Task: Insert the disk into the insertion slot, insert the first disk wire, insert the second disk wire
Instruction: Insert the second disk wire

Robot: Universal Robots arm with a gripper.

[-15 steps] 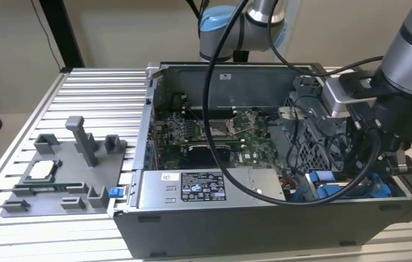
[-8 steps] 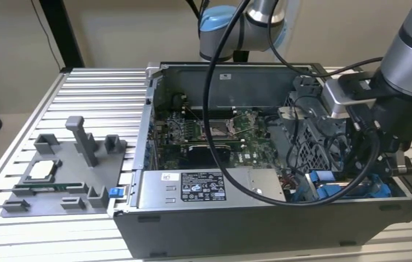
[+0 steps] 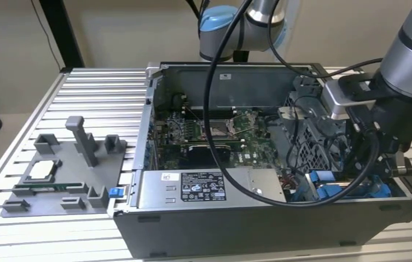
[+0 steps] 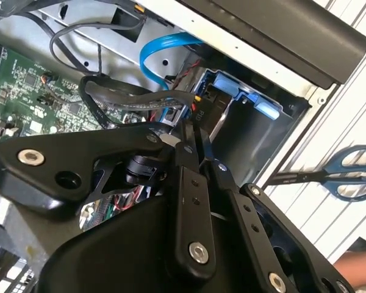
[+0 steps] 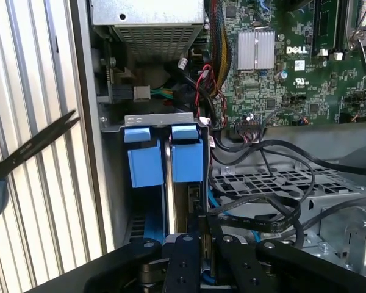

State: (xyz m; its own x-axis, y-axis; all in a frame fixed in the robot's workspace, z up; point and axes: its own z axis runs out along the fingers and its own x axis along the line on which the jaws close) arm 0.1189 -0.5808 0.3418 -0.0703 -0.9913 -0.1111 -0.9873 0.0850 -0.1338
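Disk (image 5: 182, 204) stood edge-on in the insertion slot (image 5: 147, 160), between the blue tabs at the open computer case's (image 3: 264, 221) corner. The hand (image 5: 198, 235), fingers pressed together, hung just above it beside a black cable (image 5: 256, 223); whether it pinched a wire was unclear. Judged step: wire 1. Next needs exact connector alignment, though the port was hidden

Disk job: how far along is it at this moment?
Looks done: the disk sits in the insertion slot, its blue frame down between the rails. In hand: the gripper is low in the case at the slot, shut, with a black cable running close by; whether it grips that cable is unclear. Left: no wire visibly plugged into the disk, so both wire steps look open.
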